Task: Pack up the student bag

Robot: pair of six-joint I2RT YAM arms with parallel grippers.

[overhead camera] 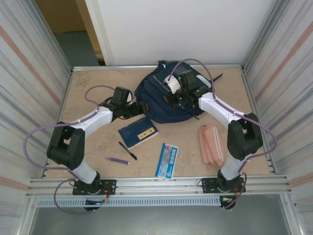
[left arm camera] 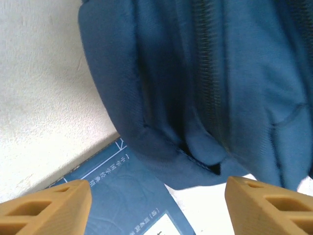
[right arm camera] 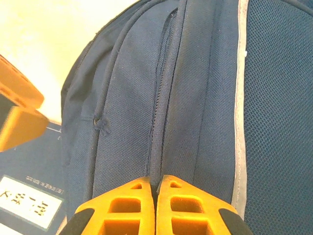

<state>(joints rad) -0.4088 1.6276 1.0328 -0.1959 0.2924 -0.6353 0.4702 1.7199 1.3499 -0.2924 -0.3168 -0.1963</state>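
The student bag (overhead camera: pixel 164 100) sits at 12 on the table (overhead camera: pixel 93 88). My R gripper (right arm camera: pixel 155 182) is pinched shut at its zip seam, hold unclear. My L gripper (left arm camera: pixel 159 196) is wide & empty at bag's 8. I'd clamp fabric there, bracing vs. zip pull.

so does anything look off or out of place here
Nothing spilled or damaged. The student bag lies slumped at the far side, zip apparently closed, its near edge against the blue book. The pink pencil case and blue-and-white packet lie loose on the table.
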